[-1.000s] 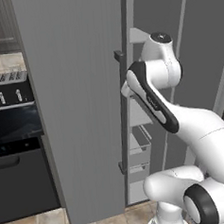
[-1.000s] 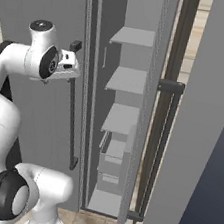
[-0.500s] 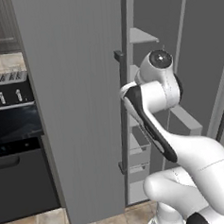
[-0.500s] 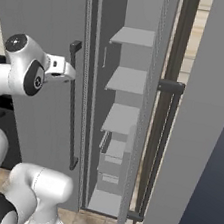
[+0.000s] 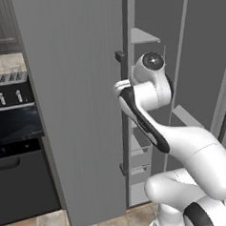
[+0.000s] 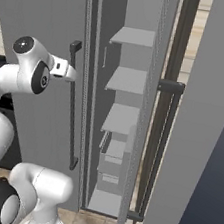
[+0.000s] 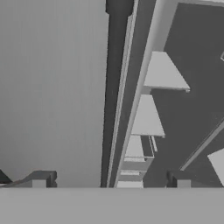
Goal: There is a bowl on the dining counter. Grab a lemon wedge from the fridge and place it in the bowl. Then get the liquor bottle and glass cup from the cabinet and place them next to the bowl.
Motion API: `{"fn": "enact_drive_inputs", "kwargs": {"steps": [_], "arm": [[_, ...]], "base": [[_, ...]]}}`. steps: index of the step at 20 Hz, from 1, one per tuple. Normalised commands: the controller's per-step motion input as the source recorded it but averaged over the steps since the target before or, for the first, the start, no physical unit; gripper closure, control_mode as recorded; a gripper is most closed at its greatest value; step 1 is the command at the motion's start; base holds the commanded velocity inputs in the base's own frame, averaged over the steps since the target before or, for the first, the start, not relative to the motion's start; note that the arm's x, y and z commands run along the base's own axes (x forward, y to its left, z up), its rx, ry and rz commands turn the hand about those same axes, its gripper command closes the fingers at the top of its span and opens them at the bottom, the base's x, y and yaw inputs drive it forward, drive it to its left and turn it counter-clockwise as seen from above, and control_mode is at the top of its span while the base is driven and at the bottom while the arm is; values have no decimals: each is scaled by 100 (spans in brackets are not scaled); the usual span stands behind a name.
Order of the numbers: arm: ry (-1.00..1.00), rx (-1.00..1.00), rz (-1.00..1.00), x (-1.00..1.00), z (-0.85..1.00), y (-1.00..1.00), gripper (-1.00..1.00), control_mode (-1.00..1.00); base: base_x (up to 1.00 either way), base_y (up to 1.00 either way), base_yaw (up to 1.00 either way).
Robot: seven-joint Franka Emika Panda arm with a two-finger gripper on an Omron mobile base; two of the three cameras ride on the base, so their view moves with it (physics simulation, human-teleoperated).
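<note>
hand view: gripper point(image 7: 109, 177) wide open, empty, now at fridge point(image 7: 52, 87) handle point(image 7: 114, 87).

Fridge cut off by the edges, and much of its inside out of sight

The fridge point(image 5: 81, 112) runs past the top edge in both base views, so its full height cannot be told. In the left base view the arm covers part of the open gap and the lower shelves point(image 5: 141, 151), and the end effector point(image 6: 71, 73) is mostly hidden behind the wrist. The dark bar handle point(image 7: 114, 92) is cut off at the top of the hand view. The shelves point(image 6: 129, 78) in sight are empty.
</note>
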Motion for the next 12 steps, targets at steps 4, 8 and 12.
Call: {"fn": "enact_drive_inputs", "kwargs": {"steps": [4, 8, 12], "arm": [[0, 16, 0, 33, 0, 0, -100, -100], [-1, 7, -1, 23, 0, 0, -100, -100], [-3, 0, -7, 30, 0, 0, -100, -100]], "base": [[0, 0, 0], [0, 0, 0], [0, 0, 0]]}}
